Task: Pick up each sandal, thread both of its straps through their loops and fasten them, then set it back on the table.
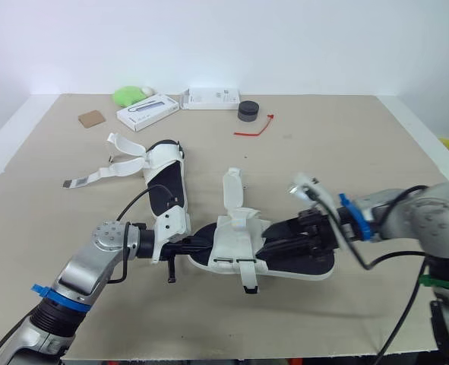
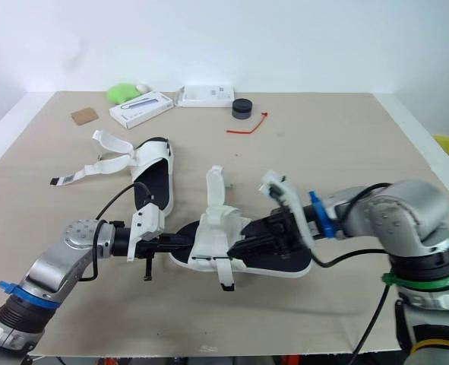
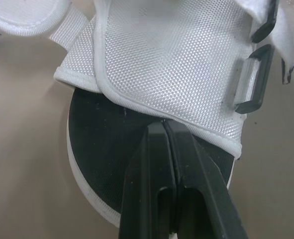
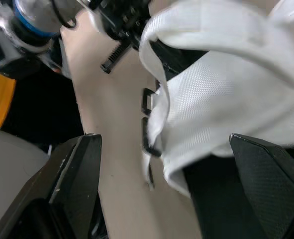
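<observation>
Two grippers meet at one sandal [image 1: 235,237]. The left gripper [image 3: 166,130] has its jaws pressed together, tips touching the sandal's black insole. The right gripper [image 4: 162,147] has its jaws wide apart, with nothing between them.

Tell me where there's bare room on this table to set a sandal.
Widest bare patch: right side of the table, between the red tie and the edge. The front strip before the near sandal is free. Crowded: the boxes at the back left, and the far sandal mid-left.
</observation>
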